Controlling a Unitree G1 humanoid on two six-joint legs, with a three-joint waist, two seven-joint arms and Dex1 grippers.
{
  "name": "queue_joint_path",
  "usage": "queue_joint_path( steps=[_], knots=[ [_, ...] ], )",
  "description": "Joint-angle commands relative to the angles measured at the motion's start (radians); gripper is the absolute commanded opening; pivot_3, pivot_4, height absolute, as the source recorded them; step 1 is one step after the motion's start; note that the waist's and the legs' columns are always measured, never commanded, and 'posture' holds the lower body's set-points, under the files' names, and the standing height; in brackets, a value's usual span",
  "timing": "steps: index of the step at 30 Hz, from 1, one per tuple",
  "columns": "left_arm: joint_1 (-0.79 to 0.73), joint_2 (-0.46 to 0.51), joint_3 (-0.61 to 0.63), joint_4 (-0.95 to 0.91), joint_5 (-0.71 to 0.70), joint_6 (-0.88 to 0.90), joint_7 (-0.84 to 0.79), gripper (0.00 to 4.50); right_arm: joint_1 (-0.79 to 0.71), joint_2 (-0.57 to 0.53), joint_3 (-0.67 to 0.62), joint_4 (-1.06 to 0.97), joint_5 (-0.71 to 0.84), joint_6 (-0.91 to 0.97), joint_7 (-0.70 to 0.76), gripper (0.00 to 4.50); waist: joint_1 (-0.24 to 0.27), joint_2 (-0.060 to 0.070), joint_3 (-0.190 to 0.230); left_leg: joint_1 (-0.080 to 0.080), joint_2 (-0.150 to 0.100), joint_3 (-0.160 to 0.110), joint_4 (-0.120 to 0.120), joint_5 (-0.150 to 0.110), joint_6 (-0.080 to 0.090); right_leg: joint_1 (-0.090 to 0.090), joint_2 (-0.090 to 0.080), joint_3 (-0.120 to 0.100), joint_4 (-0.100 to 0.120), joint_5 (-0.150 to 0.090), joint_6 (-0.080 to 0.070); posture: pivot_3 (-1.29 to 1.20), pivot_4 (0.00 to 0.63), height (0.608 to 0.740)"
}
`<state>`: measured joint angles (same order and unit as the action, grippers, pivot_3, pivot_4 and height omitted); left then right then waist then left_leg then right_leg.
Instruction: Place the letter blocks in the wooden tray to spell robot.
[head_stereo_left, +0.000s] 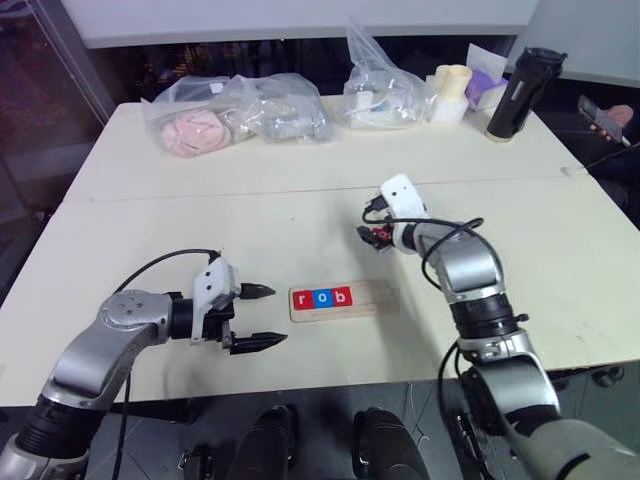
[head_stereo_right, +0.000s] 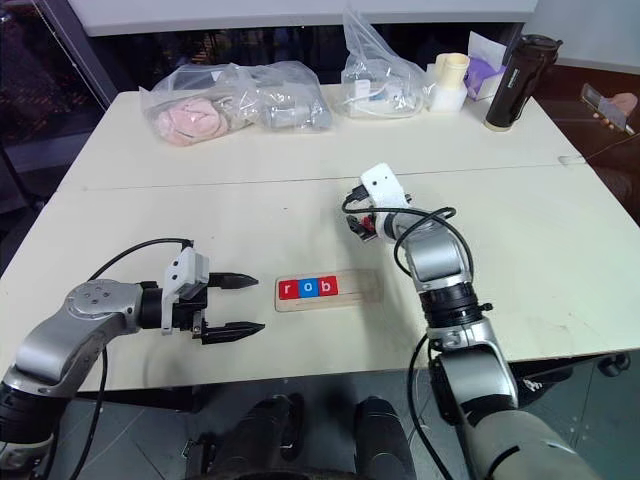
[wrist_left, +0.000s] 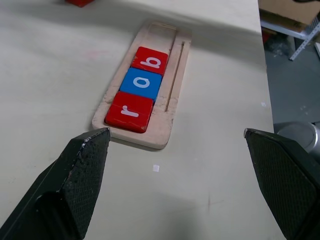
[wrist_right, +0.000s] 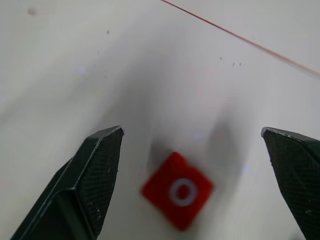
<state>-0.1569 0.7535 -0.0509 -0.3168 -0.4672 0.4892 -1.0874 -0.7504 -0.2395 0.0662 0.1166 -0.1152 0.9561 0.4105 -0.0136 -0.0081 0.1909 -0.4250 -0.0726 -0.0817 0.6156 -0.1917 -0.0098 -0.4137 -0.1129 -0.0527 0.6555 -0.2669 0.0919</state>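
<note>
Right tool (wrist_right: 192, 145) hovers wide over the red o block (wrist_right: 177, 196), left tool (head_stereo_left: 262, 316) wide beside the wooden tray (head_stereo_left: 372, 298).

Open tabletop (head_stereo_left: 150, 230) surrounds the wooden tray (head_stereo_left: 375, 297), whose right-hand slots lie bare beyond the tiles r, o, b (head_stereo_left: 322, 298); the left gripper (head_stereo_left: 262, 317) flanks it on the left, jaws wide; the right gripper (wrist_right: 192, 165), jaws spread, straddles a lone red o tile (wrist_right: 178, 191); plastic bags (head_stereo_left: 240, 112), a bottle (head_stereo_left: 518, 90) and cups (head_stereo_left: 452, 88) crowd the far edge.
</note>
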Motion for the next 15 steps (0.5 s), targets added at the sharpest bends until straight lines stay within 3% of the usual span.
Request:
queue_joint_path(
  steps=[1,8,15],
  knots=[
    [-0.016,-0.002,0.001,-0.007,-0.003,-0.015,-0.005,4.5,-0.002,0.039,-0.035,-0.094,-0.007,0.105,-0.095,4.47,0.002,0.0,0.0,0.0,0.0,0.0,0.0,0.0,0.0,0.0,0.0,0.0,0.0,0.0,0.0,0.0,0.15,0.725],
    [-0.027,-0.006,-0.004,0.004,0.002,-0.02,-0.006,4.5,0.03,0.085,-0.023,-0.117,0.006,0.185,-0.187,4.47,-0.001,0.0,0.0,0.0,0.0,0.0,0.0,0.0,0.0,0.0,0.0,0.0,0.0,0.0,0.0,0.0,0.15,0.725],
    [-0.021,-0.003,0.001,0.001,0.002,-0.022,-0.002,4.5,0.012,0.141,-0.087,-0.055,0.052,0.186,-0.241,4.47,-0.004,0.0,0.0,0.0,0.0,0.0,0.0,0.0,0.0,0.0,0.001,-0.001,0.0,0.0,0.0,0.0,0.15,0.725]
  ],
)
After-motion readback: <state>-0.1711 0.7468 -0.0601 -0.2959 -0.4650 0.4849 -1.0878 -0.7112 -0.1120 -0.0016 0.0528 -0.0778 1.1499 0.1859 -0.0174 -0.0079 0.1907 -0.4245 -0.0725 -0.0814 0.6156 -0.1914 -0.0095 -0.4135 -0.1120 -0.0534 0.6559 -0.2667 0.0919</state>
